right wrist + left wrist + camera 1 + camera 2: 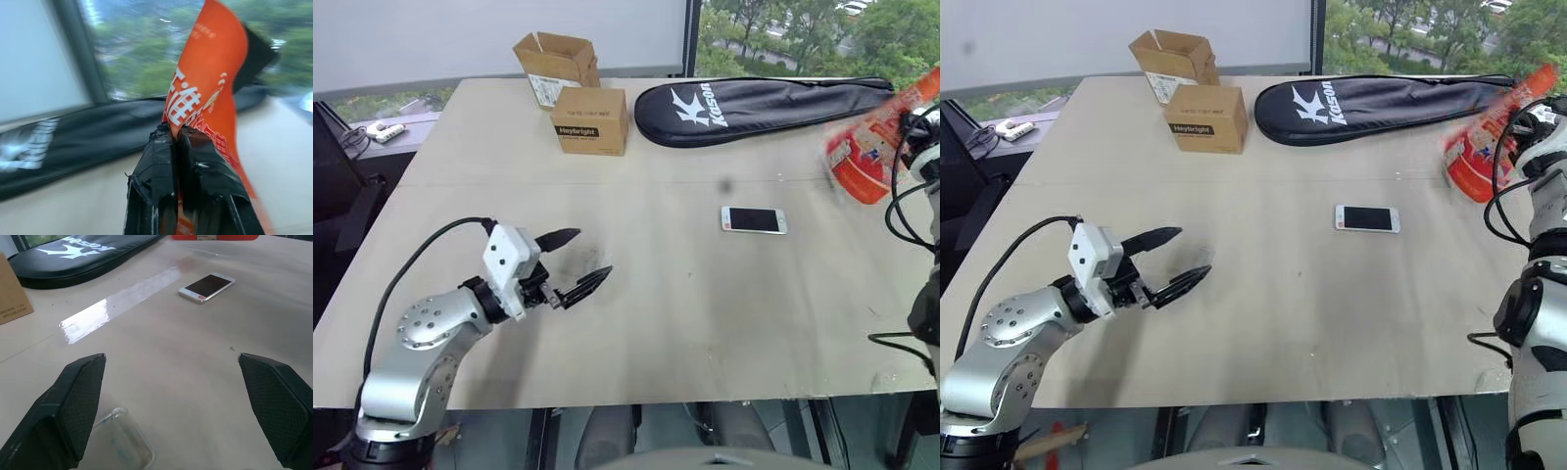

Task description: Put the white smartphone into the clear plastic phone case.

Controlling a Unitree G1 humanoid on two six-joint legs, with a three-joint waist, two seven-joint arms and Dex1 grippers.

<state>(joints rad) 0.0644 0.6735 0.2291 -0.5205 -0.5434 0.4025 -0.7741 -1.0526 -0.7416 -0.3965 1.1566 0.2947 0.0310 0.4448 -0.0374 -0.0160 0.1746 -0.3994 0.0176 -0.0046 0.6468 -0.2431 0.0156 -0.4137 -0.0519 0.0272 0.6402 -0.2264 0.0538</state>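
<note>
Smartphone lay screen-up on the table, well ahead of the wide-open left gripper hovering just above the clear case, while the right gripper, pinched shut on a red flyer, apparently lifted it clear.

A pale wooden table is seen under even daylight; a strip of glare is thrown across it; a white panel is set behind its far edge, beside a dark window post; green trees are seen through the glass
</note>
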